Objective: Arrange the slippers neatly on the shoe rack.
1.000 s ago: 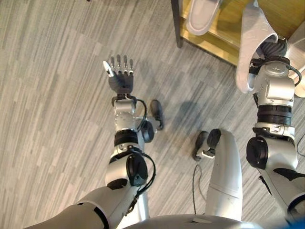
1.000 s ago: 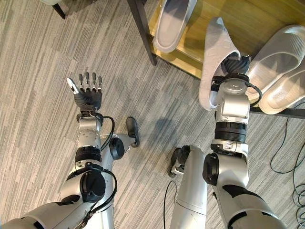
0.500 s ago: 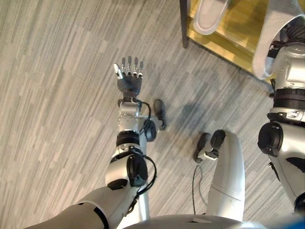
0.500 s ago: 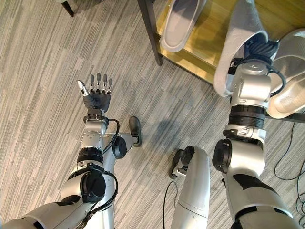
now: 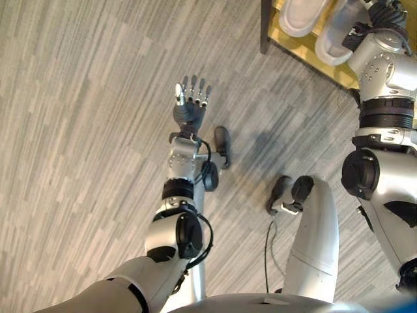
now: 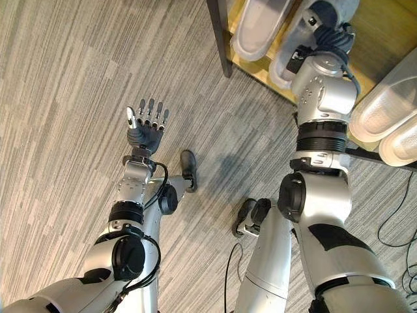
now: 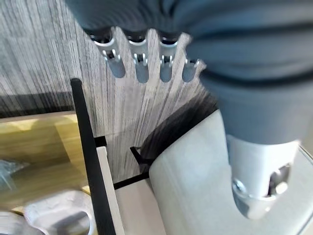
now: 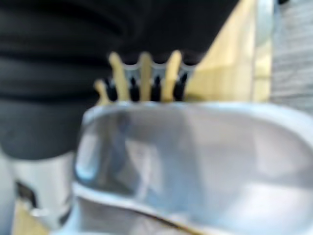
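A grey slipper [image 6: 296, 49] is gripped by the right hand [image 6: 331, 36] at the shoe rack's [image 6: 220, 39] front edge, just beside another slipper [image 6: 255, 26] (already shelved). The left hand [image 6: 147, 125] is held with fingers straight above open floor [image 6: 65, 130].

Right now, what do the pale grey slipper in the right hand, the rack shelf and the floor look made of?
Pale grey slipper in the right hand: looks like soft moulded foam or rubber, matte, with rounded edges; hard to be sure. Yellow-brown shelf: wood or wood-look board, smooth with a slight sheen, on a dark frame post, probably metal. Grey streaked floor: plank-pattern vinyl or carpet tile; unclear which.
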You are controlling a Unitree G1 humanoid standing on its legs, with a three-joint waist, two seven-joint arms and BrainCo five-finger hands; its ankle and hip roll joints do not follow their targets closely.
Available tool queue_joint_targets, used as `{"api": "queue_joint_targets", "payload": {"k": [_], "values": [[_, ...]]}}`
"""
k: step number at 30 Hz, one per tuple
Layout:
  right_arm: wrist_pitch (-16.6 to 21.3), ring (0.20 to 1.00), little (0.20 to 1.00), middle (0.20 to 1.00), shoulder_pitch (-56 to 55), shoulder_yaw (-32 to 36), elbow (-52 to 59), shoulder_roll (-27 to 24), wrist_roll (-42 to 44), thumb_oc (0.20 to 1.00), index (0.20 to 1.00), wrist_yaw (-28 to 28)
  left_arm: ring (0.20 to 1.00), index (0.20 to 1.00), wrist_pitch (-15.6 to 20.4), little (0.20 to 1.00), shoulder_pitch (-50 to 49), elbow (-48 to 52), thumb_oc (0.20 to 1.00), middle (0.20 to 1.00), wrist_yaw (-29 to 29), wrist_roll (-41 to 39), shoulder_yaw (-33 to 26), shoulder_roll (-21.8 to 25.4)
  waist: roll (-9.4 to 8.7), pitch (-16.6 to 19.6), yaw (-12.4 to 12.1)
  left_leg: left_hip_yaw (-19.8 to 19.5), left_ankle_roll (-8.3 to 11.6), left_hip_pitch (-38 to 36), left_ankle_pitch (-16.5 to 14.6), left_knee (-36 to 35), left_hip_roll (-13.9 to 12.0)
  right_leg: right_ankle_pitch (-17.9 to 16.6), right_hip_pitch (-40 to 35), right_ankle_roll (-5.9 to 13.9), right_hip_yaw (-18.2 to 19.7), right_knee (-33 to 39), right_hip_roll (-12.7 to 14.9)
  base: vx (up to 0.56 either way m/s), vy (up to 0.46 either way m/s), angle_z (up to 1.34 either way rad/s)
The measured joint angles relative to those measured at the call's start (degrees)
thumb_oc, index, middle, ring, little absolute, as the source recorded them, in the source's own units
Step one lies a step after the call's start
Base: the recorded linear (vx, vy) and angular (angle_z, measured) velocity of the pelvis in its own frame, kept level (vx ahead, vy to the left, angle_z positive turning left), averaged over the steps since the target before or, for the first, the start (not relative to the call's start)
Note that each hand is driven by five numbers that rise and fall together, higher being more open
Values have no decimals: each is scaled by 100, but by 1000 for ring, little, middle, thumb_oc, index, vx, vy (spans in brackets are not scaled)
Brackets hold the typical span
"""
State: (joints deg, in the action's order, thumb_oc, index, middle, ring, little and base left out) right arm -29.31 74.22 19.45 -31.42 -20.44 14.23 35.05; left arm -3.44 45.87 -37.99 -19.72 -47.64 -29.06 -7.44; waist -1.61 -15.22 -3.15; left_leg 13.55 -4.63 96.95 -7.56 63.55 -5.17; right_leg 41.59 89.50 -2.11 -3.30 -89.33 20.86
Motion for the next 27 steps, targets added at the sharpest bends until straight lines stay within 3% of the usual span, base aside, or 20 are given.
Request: {"api": "queue_joint_targets", "payload": {"k": [4, 14, 20, 27], "values": [[240, 1000, 1000, 1000, -293, 348, 393, 182, 132, 1000, 1000, 138, 1000, 1000, 77, 1000, -231, 290, 1000, 1000, 16, 321, 382, 4, 0, 0, -27, -45, -4, -1, 46, -122, 14, -19, -79, 8, -119, 158, -1, -74, -21, 3], [784, 1000, 1000, 1000, -536, 373, 421, 370, 363, 1000, 1000, 233, 1000, 1000, 177, 1000, -771, 523, 1000, 1000, 93, 927, 918, -19, -13, -39, -53, -150, -2, -16, 68, -148, 13, -19, -213, 7, -250, 244, -43, -7, -2, 0], [866, 1000, 1000, 1000, -145, -196, -180, 129, 394, 1000, 1000, 417, 1000, 1000, 191, 1000, -838, 528, 1000, 1000, 253, 994, 940, -28, -74, -101, -76, -143, 6, -40, 134, -252, 44, -36, -210, 0, -255, 278, -32, 33, -4, 2], [849, 1000, 1000, 1000, 27, -285, -451, -118, 454, 1000, 1000, 409, 1000, 1000, 256, 1000, -995, 705, 1000, 1000, 253, 1038, 1027, -40, -76, -107, -94, -135, 2, -37, 134, -259, 96, -36, -208, 2, -251, 265, 25, 36, 5, 3]]}}
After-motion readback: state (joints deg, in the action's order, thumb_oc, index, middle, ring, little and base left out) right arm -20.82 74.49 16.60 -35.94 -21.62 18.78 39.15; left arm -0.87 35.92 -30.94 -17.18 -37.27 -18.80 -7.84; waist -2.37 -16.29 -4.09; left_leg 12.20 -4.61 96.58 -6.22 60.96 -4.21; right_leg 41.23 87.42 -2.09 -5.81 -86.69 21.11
